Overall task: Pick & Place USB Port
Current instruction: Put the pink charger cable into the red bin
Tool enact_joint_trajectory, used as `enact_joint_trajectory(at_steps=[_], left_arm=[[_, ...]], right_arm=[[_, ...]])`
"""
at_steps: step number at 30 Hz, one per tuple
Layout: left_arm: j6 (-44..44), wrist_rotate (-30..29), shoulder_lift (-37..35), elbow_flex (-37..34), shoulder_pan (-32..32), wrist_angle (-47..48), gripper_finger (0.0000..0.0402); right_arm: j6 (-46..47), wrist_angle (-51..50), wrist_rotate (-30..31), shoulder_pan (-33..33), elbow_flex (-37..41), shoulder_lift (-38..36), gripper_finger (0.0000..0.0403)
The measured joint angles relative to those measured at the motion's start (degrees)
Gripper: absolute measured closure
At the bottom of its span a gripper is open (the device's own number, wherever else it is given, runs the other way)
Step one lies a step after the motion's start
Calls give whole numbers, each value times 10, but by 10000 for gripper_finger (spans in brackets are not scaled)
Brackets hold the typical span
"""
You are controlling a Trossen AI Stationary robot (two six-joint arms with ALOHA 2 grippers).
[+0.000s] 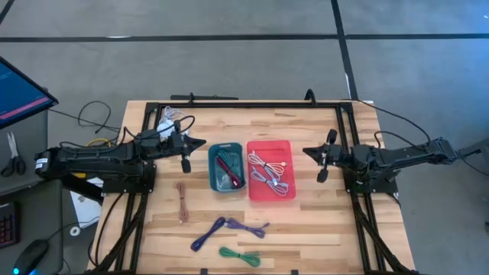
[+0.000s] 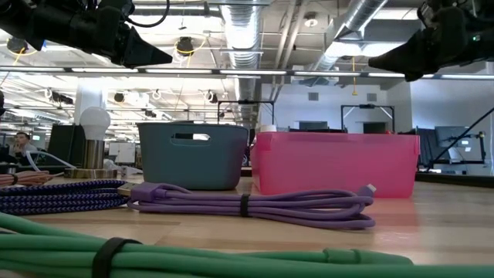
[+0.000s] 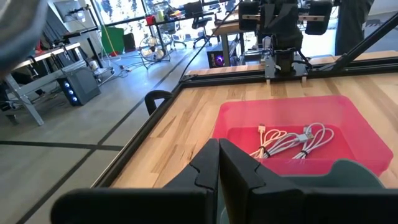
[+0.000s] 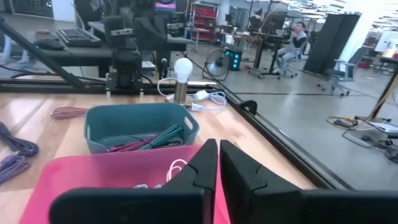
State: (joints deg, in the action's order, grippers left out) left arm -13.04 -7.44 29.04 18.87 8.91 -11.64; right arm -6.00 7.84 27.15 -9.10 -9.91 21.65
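While both arms wait raised off the table, your left gripper [image 1: 186,150] sits just left of the teal bin [image 1: 226,167], fingers together with nothing in them. Your right gripper [image 1: 323,159] hangs a bit right of the pink bin [image 1: 270,169], fingers also pressed together and empty. The two bins stand side by side mid-table, teal on the left, pink on the right. Pale cables [image 1: 270,172] lie inside the pink bin; red and green cables [image 1: 227,169] lie in the teal one. On the near part of the table you have loose bundles: a brown cable [image 1: 182,200] left of the teal bin, a purple cable [image 1: 229,228] near centre, and a green cable [image 1: 239,255] closest to the near edge. A light bulb [image 4: 183,67] stands at the far left by a white cord [image 1: 173,114].
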Motion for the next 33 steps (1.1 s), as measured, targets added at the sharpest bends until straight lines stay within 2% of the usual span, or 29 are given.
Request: enact_joint_trajectory(at_steps=[11,16,24,27,33], left_arm=[[-10,-11,-1,0,0,-15,389],[61,-92,-6,7,0,3,389],[215,-99,-6,63,-31,46,396],[255,-117,-6,99,-52,100,396],[389,-242,8,191,-109,325,397]], right_arm=[[0,3,-2,-11,0,1,391],[0,4,-2,-10,0,1,390],[0,5,-1,-10,0,1,392],[0,5,-1,-10,0,1,393],[0,5,-1,-10,0,1,393]])
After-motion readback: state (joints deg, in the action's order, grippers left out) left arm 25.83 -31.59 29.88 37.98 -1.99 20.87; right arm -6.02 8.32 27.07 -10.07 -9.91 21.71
